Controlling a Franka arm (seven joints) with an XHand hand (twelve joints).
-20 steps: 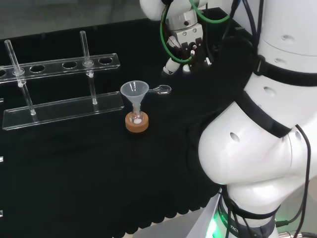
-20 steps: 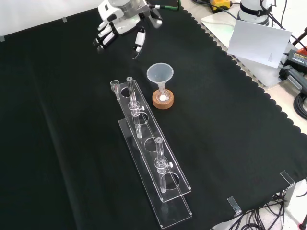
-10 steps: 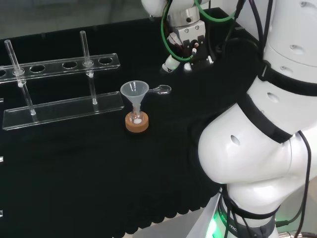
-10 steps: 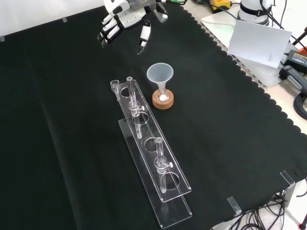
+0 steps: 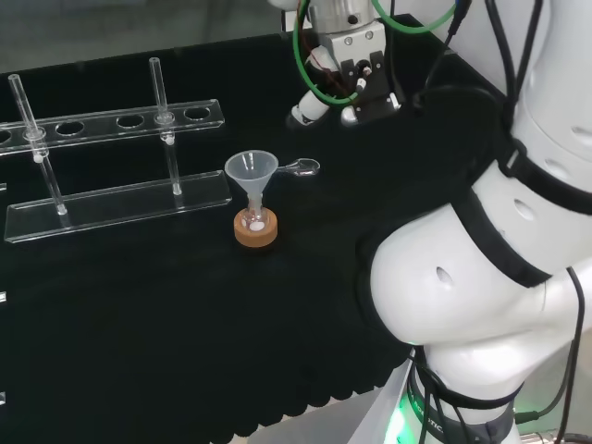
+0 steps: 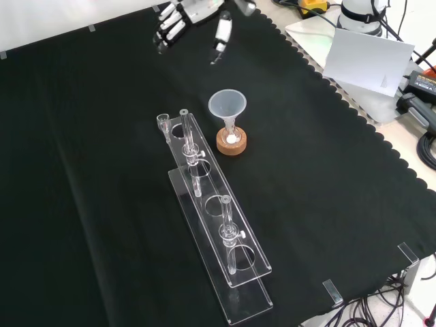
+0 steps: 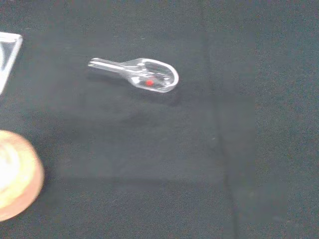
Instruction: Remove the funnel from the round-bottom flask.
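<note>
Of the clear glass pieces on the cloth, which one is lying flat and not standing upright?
The small glass scoop lies flat on the cloth, beside the funnel. The funnel stands upright in its flask, and both tubes stand upright in the rack.

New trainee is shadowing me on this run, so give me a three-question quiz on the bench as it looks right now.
1. True or false: the black and white hand grips the clear plastic funnel.
2. What holds up the small round-bottom flask? A) red ribbed ring B) cork ring C) clear rack
3. In the head view, what clear item lies on the black cloth just right of the funnel?

Key: 1 false, the hand hovers apart, fingers relaxed. 2 B. 3 a small clear scoop.
</note>
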